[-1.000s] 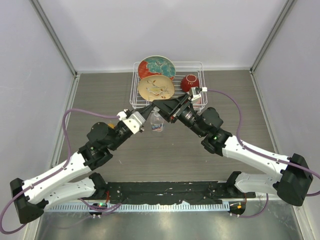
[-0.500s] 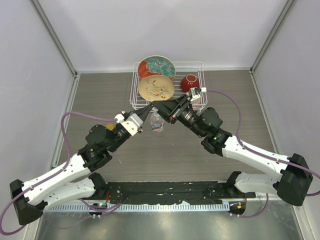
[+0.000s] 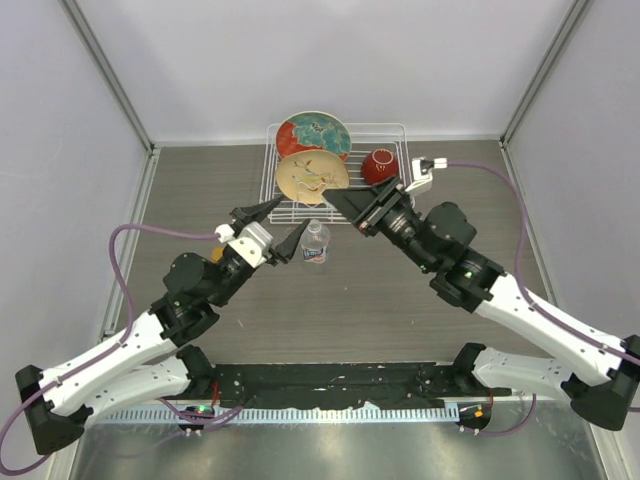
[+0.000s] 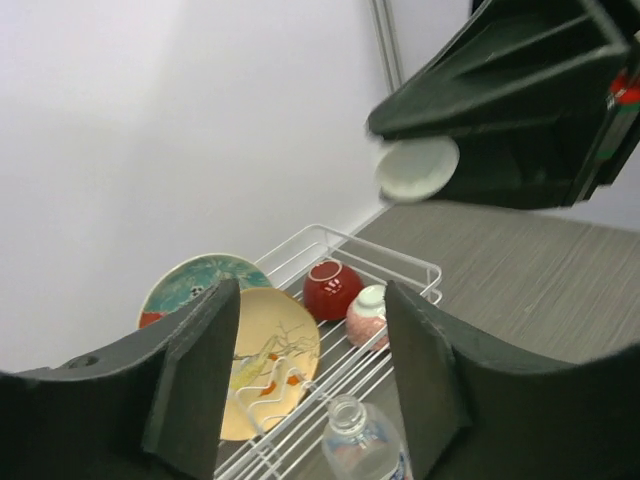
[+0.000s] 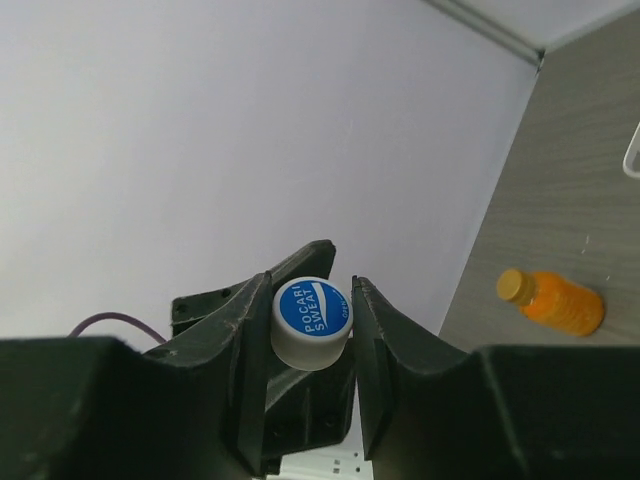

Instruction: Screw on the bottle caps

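Observation:
The clear water bottle stands upright on the table just in front of the rack, its neck open. My left gripper is open, its jaws to the left of the bottle and apart from it; in the left wrist view the left gripper frames the bottle's neck below it. My right gripper is shut on the white cap with a blue top, held up and to the right of the bottle. The cap also shows above. The orange bottle stands on the table, mostly hidden under the left arm.
A white wire rack at the back holds two plates, a red bowl and a pink bowl. Side walls close in the table on the left and right.
My left gripper has opened. My right gripper has moved up and to the right, away from my left gripper, with the white cap in it.

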Tool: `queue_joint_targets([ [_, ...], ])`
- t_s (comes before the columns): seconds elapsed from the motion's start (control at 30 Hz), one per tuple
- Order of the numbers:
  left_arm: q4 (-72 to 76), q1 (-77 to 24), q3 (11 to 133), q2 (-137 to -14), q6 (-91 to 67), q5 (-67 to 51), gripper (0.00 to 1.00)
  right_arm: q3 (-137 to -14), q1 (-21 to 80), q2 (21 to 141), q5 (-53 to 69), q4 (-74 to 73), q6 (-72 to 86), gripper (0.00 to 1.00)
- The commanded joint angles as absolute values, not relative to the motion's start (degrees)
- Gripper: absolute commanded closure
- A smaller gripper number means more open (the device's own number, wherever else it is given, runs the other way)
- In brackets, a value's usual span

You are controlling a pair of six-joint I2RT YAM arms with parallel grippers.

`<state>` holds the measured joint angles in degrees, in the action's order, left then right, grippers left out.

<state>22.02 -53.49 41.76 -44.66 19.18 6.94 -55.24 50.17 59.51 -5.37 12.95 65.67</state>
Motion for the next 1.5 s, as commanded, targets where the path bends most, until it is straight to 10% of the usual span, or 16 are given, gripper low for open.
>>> queue_joint_targets([
  [0.0, 23.8, -53.2, 41.3, -42.3, 12.8, 9.8, 0.29, -63.2, 50.1, 55.9, -13.4, 0.4, 53.6, 0.89],
  [0.3, 10.0, -52.7, 37.7, -40.3, 0.3, 9.5, 0.01, -69.5, 50.1, 54.5, -23.9, -12.3, 39.7, 0.89],
  [1.47, 31.9, -39.8, 37.4, -74.3, -9.4, -1.3, 0.00, -70.3, 50.0, 50.5, -24.8, -14.6, 30.6, 0.90],
])
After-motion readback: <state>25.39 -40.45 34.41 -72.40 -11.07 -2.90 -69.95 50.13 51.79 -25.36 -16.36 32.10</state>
